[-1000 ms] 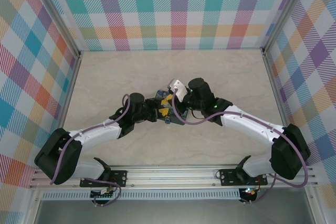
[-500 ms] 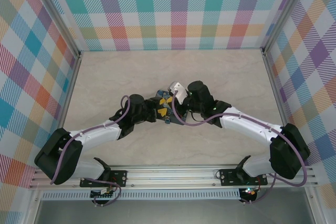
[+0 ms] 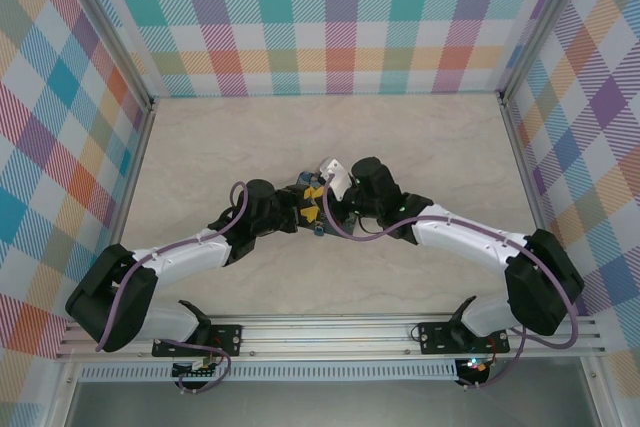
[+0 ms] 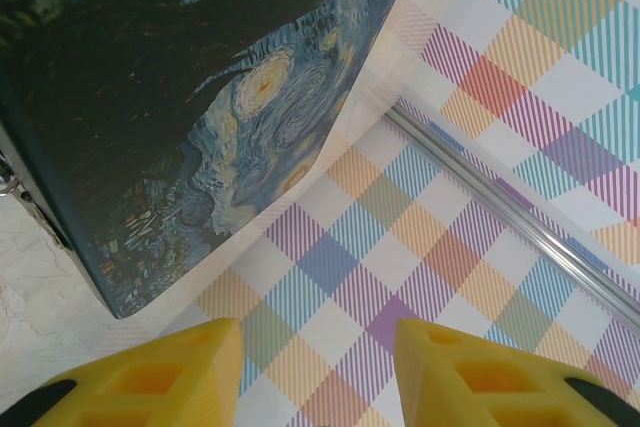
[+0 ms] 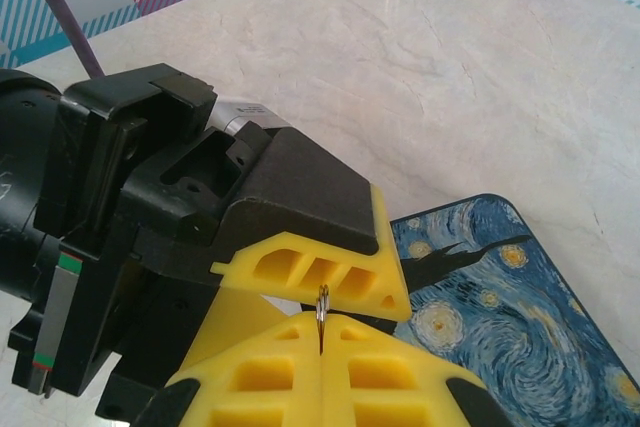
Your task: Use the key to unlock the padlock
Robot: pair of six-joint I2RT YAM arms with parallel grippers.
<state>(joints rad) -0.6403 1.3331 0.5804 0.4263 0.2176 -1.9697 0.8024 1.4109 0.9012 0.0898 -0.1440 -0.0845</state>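
Fingers (image 4: pixel 150 387) of the left gripper (image 4: pixel 318 345) stand apart, empty, near the painted box (image 4: pixel 200 97). The padlock (image 3: pixel 317 231), apparently the bluish speck at the box's near edge, looks hard and light, best steadied by its body. The right gripper (image 5: pixel 322 337) pinches the key (image 5: pixel 322 305), a stiff, slippery sliver liable to twist.

No writing, label, number or sign can be read.
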